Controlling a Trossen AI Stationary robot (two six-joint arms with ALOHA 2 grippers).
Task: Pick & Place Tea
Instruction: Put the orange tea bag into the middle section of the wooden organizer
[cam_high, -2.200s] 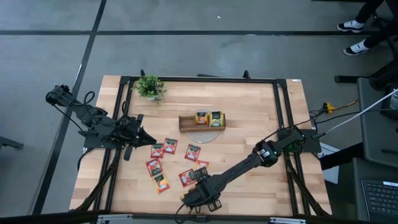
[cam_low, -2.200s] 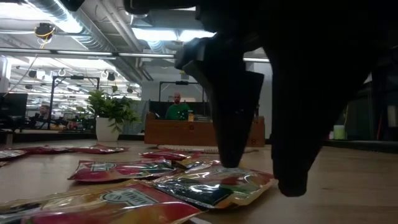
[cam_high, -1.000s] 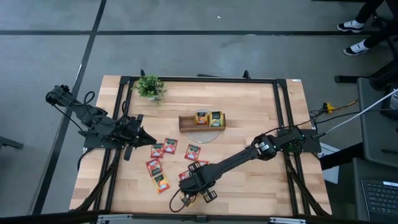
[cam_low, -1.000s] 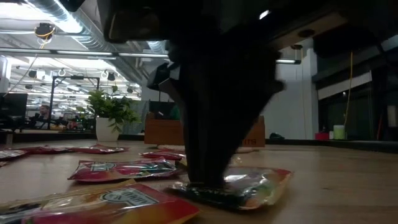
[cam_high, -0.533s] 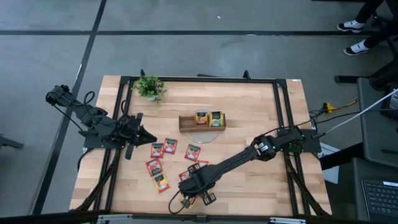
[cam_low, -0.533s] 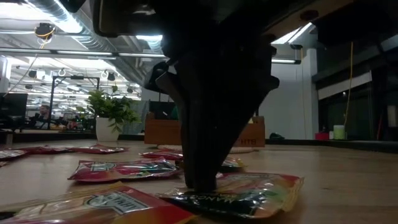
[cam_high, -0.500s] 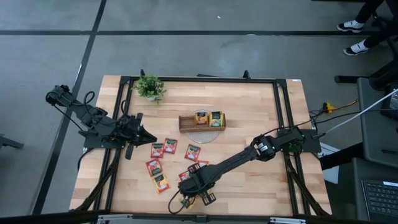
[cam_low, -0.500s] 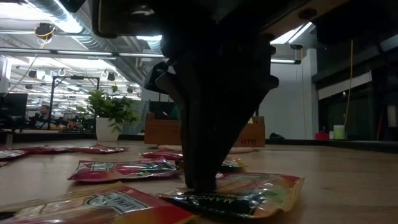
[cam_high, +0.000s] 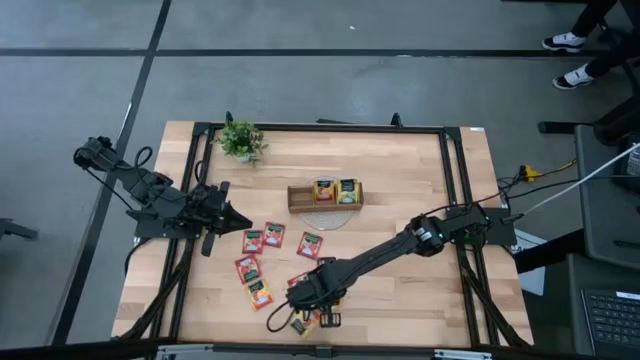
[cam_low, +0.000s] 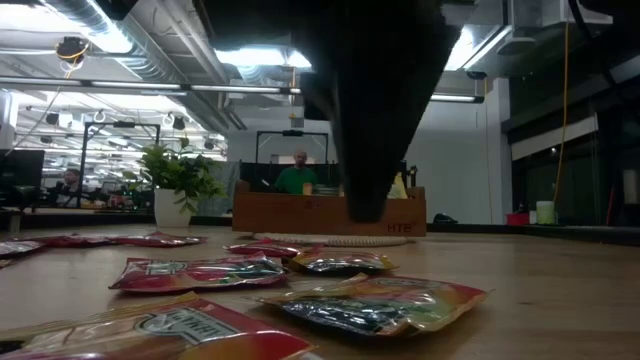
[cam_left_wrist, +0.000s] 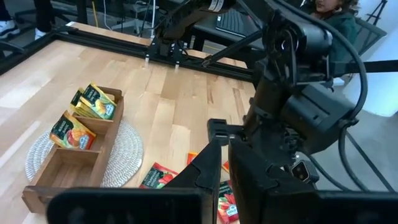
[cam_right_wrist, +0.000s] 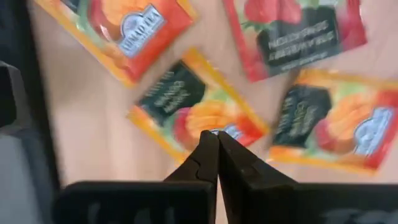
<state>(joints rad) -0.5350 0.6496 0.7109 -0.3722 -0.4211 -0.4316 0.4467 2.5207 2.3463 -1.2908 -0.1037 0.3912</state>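
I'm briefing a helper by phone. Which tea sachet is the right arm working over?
On the wooden table, find the near edge. The right gripper, shut and empty, hangs over an orange sachet there. Unlike the red sachets farther in, it lies second closest to the edge.

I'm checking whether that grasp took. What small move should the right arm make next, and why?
Probably reopen and descend again. The right end effector is shut with nothing between its fingers, raised above the orange sachet, which lies flat on the table.

Grey floor (cam_high: 350, 90) crossed by dark lines surrounds the pale wooden tabletop (cam_high: 400, 150); ceiling ducts (cam_low: 150, 40) and strip lights (cam_low: 250, 57) hang overhead.
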